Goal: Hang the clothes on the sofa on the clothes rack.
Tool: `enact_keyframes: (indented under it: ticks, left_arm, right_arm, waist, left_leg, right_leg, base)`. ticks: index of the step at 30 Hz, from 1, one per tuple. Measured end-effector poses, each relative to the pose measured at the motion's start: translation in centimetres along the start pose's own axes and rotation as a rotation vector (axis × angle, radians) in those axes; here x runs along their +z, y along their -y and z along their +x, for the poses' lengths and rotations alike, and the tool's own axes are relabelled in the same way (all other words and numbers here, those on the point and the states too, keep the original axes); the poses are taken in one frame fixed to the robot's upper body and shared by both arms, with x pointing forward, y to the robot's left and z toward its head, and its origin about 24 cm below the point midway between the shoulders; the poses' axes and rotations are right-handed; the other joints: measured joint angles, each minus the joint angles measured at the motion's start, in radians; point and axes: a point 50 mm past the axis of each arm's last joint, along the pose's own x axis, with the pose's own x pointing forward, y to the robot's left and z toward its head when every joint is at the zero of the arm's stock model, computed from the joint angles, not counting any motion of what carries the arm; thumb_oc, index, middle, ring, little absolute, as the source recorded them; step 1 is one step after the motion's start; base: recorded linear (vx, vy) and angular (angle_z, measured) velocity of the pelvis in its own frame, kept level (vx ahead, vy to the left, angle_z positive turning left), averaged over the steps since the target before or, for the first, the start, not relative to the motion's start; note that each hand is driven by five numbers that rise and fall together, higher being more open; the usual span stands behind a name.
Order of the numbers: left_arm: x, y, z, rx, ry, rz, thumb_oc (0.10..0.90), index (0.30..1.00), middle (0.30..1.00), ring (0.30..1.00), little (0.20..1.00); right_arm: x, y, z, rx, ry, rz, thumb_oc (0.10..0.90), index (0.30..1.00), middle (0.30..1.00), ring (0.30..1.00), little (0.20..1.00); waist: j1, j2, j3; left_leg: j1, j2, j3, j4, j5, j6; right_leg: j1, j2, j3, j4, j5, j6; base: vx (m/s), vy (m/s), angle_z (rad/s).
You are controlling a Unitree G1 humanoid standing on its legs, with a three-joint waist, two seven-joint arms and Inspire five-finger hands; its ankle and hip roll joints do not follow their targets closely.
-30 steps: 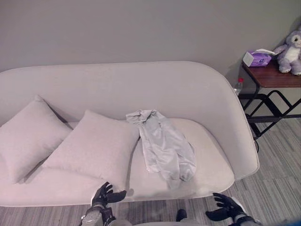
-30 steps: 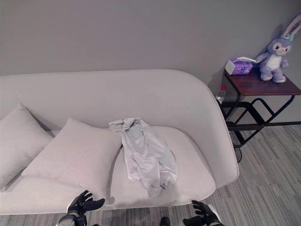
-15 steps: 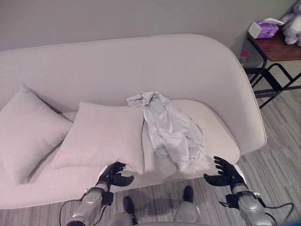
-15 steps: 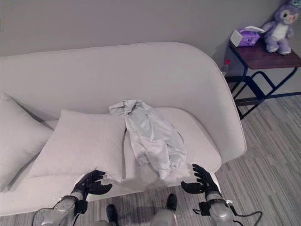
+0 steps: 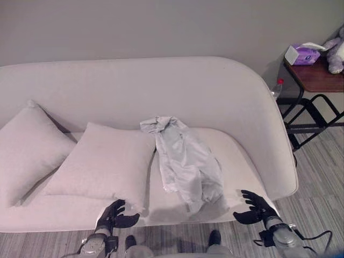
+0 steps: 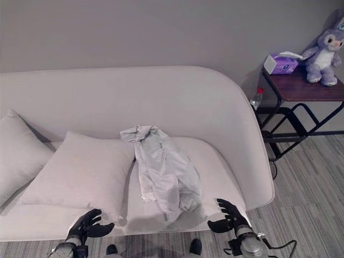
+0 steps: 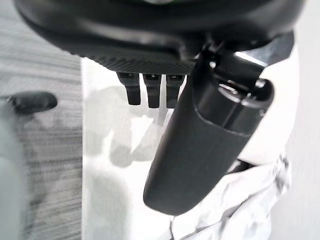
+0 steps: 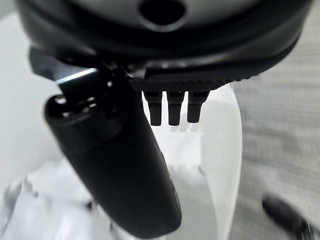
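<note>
A pale grey-green garment [image 5: 185,162] lies crumpled on the seat of the cream sofa [image 5: 215,97], just right of the nearer pillow. Its lower end reaches the seat's front edge. My left hand [image 5: 114,216] hovers low at the sofa's front edge, below that pillow, with fingers spread and holding nothing. My right hand [image 5: 255,207] is open too, at the front right corner of the seat, a short way right of the garment's lower end. Past the left hand's fingers [image 7: 150,90] the garment [image 7: 240,210] appears in the left wrist view.
Two cream pillows [image 5: 105,166] [image 5: 29,150] rest on the sofa's left half. A dark side table [image 5: 317,80] at the right carries a purple tissue box [image 5: 303,54] and a plush rabbit [image 6: 322,51]. A small bottle [image 5: 276,88] stands by the sofa's right arm. Striped grey carpet [image 5: 322,177] covers the floor.
The camera has tilted, shifting the whole scene. Both hands stay open near the sofa's front edge. The garment has not moved.
</note>
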Motion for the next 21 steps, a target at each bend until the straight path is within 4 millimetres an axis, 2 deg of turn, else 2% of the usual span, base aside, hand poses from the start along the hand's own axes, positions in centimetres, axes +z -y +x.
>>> enact_keyframes:
  ticks: [1,2,3,4,5,6,7,8,9,10,11,12,14,15,17,18,19,20,21]
  left_arm:
    - [0.4,-1.6,0.0,0.072,0.020,-0.046,0.800,0.900,0.900,0.900,0.900]
    - [1.1,-4.5,-0.3,0.204,0.057,-0.109,0.800,0.900,0.900,0.900,0.900]
    - [0.5,-6.0,-1.0,0.275,0.047,-0.129,0.800,0.900,0.900,0.900,0.900]
    - [-0.3,-7.7,-1.9,0.348,0.028,-0.142,0.800,0.900,0.900,0.900,0.900]
    - [-0.5,-8.6,-2.4,0.388,0.027,-0.155,0.800,0.900,0.900,0.900,0.900]
    - [0.0,-9.7,-2.7,0.474,0.051,-0.175,0.800,0.900,0.900,0.900,0.900]
    - [0.7,-10.7,-3.1,0.549,0.072,-0.193,0.800,0.900,0.900,0.900,0.900]
    - [2.6,-12.2,-3.8,0.655,0.157,-0.218,0.800,0.900,0.900,0.900,0.900]
    - [3.8,-13.0,-4.5,0.712,0.216,-0.219,0.800,0.900,0.900,0.900,0.900]
    - [6.6,-14.0,-5.7,0.787,0.345,-0.189,0.800,0.900,0.900,0.900,0.900]
    - [10.4,-14.6,-6.7,0.838,0.502,-0.177,0.800,0.900,0.900,0.900,0.900]
    - [13.6,-14.2,-7.1,0.816,0.640,-0.149,0.800,0.900,0.900,0.900,0.900]
    - [16.4,-13.2,-7.4,0.758,0.760,-0.113,0.800,0.900,0.900,0.900,0.900]
    - [19.2,-11.7,-7.2,0.687,0.837,-0.109,0.800,0.900,0.900,0.900,0.900]
    - [23.4,-8.8,-7.6,0.548,0.995,-0.067,0.800,0.900,0.900,0.900,0.900]
    - [25.1,-6.9,-7.9,0.466,1.066,-0.054,0.800,0.900,0.900,0.900,0.900]
    - [26.6,-5.0,-7.9,0.372,1.130,-0.022,0.800,0.900,0.900,0.900,0.900]
    - [28.3,-2.9,-7.9,0.275,1.181,0.046,0.800,0.900,0.900,0.900,0.900]
    - [29.9,-1.4,-7.8,0.218,1.213,0.124,0.800,0.900,0.900,0.900,0.900]
  right_arm:
    - [-0.9,0.1,-0.5,-0.003,-0.022,0.008,0.800,0.900,0.900,0.900,0.900]
    - [-2.4,0.5,-1.4,-0.029,-0.063,0.031,0.800,0.900,0.900,0.900,0.900]
    - [-3.0,1.0,-1.8,-0.044,-0.080,0.030,0.800,0.900,0.900,0.900,0.900]
    - [-3.6,1.7,-2.2,-0.051,-0.094,0.003,0.800,0.900,0.900,0.900,0.900]
    - [-3.7,2.1,-2.5,-0.059,-0.097,-0.001,0.800,0.900,0.900,0.900,0.900]
    - [-4.4,2.4,-3.0,-0.076,-0.121,0.005,0.800,0.900,0.900,0.900,0.900]
    - [-5.1,2.8,-3.4,-0.089,-0.155,0.006,0.800,0.900,0.900,0.900,0.900]
    - [-5.8,3.3,-3.8,-0.109,-0.189,0.012,0.800,0.900,0.900,0.900,0.900]
    - [-5.8,3.2,-3.7,-0.107,-0.192,0.018,0.800,0.900,0.900,0.900,0.900]
    - [-5.3,2.8,-3.4,-0.087,-0.175,0.024,0.800,0.900,0.900,0.900,0.900]
    - [-4.6,2.5,-2.9,-0.082,-0.153,0.040,0.800,0.900,0.900,0.900,0.900]
    - [-4.6,2.4,-2.8,-0.078,-0.150,0.043,0.800,0.900,0.900,0.900,0.900]
    - [-3.4,2.7,-2.0,-0.091,-0.111,0.047,0.800,0.900,0.900,0.900,0.900]
    - [-3.3,2.7,-1.8,-0.087,-0.118,0.045,0.800,0.900,0.900,0.900,0.900]
    - [-2.2,2.9,-1.0,-0.077,-0.090,0.031,0.800,0.900,0.900,0.900,0.900]
    - [-1.1,2.9,-0.4,-0.074,-0.060,0.025,0.800,0.900,0.900,0.900,0.900]
    - [0.2,3.1,0.1,-0.074,-0.019,0.015,0.800,0.900,0.900,0.900,0.900]
    - [2.8,3.2,0.8,-0.073,0.072,0.002,0.800,0.900,0.900,0.900,0.900]
    - [5.1,3.6,0.9,-0.081,0.163,-0.009,0.800,0.900,0.900,0.900,0.900]
  waist:
    - [-0.001,0.004,0.001]
    - [0.006,0.007,0.001]
    - [0.005,0.014,-0.002]
    - [0.001,0.029,-0.015]
    - [0.001,0.024,-0.016]
    - [0.018,-0.008,-0.017]
    - [0.022,-0.025,-0.017]
    - [0.039,-0.016,-0.019]
    - [0.040,0.002,-0.023]
    - [0.060,0.013,-0.025]
    - [0.069,0.014,-0.025]
    - [0.070,0.009,-0.028]
    - [0.055,0.013,-0.030]
    - [0.058,0.006,-0.028]
    - [0.055,0.005,-0.027]
    - [0.044,0.016,-0.030]
    - [0.032,0.026,-0.035]
    - [0.004,0.022,-0.035]
    - [-0.028,0.015,-0.034]
  left_leg:
    - [-0.069,0.036,-0.047,0.064,0.081,0.025]
    - [-0.101,0.089,0.001,0.103,0.207,0.172]
    - [-0.107,0.096,0.027,0.129,0.223,0.191]
    - [-0.124,0.091,0.070,0.164,0.223,0.191]
    - [-0.153,0.087,0.073,0.211,0.220,0.189]
    - [-0.171,0.029,0.035,0.219,0.106,0.079]
    - [-0.178,-0.058,0.046,0.186,-0.013,0.017]
    - [-0.185,-0.146,0.059,0.086,-0.079,0.004]
    - [-0.173,-0.180,0.066,0.022,-0.084,0.006]
    - [-0.150,-0.231,0.043,-0.081,-0.099,0.022]
    - [-0.119,-0.264,-0.010,-0.119,-0.101,0.030]
    - [-0.081,-0.257,-0.015,-0.115,-0.098,0.035]
    - [-0.052,-0.247,-0.013,-0.109,-0.098,0.035]
    - [-0.036,-0.253,-0.006,-0.113,-0.106,0.047]
    - [0.002,-0.258,-0.003,-0.130,-0.114,0.067]
    - [0.020,-0.263,0.010,-0.130,-0.149,0.104]
    - [0.026,-0.263,0.017,-0.130,-0.187,0.108]
    - [0.036,-0.284,0.032,-0.127,-0.219,0.121]
    - [0.038,-0.327,0.049,-0.126,-0.242,0.154]
  right_leg:
    - [0.014,0.042,-0.035,0.021,-0.028,-0.044]
    - [0.039,0.087,-0.064,0.034,-0.079,-0.111]
    - [0.058,0.102,-0.071,0.032,-0.092,-0.132]
    - [0.059,0.109,-0.076,0.042,-0.105,-0.154]
    - [0.057,0.108,-0.076,0.043,-0.107,-0.164]
    - [0.058,0.074,-0.098,0.037,-0.109,-0.160]
    - [0.052,0.039,-0.112,0.038,-0.108,-0.156]
    - [0.038,0.041,-0.116,0.033,-0.106,-0.154]
    - [0.034,0.062,-0.123,0.021,-0.100,-0.144]
    - [0.026,0.089,-0.120,0.010,-0.100,-0.143]
    - [0.032,0.110,-0.121,0.000,-0.098,-0.142]
    - [0.048,0.119,-0.132,0.006,-0.103,-0.150]
    - [0.049,0.121,-0.128,0.003,-0.103,-0.149]
    - [0.051,0.119,-0.131,0.005,-0.102,-0.148]
    - [0.050,0.116,-0.124,0.014,-0.105,-0.140]
    - [0.048,0.112,-0.117,0.031,-0.111,-0.129]
    - [0.035,0.102,-0.110,0.064,-0.126,-0.112]
    - [0.010,0.068,-0.093,0.117,-0.138,-0.095]
    - [-0.037,0.011,-0.068,0.203,-0.169,-0.069]
  base:
    - [0.02,-0.496,0.85]
    - [-0.02,-0.382,0.79]
    - [-0.04,-0.272,0.55]
    - [-0.01,-0.140,0.27]
    - [0.03,-0.043,0.15]
    - [0.04,-0.052,0.17]
    - [0.08,0.062,0.20]
    - [0.11,0.082,0.30]
    - [0.19,0.132,0.13]
    - [0.14,0.070,-0.03]
    - [0.15,0.073,0.06]
    - [0.16,0.107,0.06]
    - [0.22,0.167,0.05]
    - [0.23,0.188,0.07]
    - [0.16,0.139,-0.04]
    - [0.10,0.106,-0.19]
    - [0.16,0.152,-0.32]
    - [0.19,0.217,-0.39]
    - [0.19,0.267,-0.34]
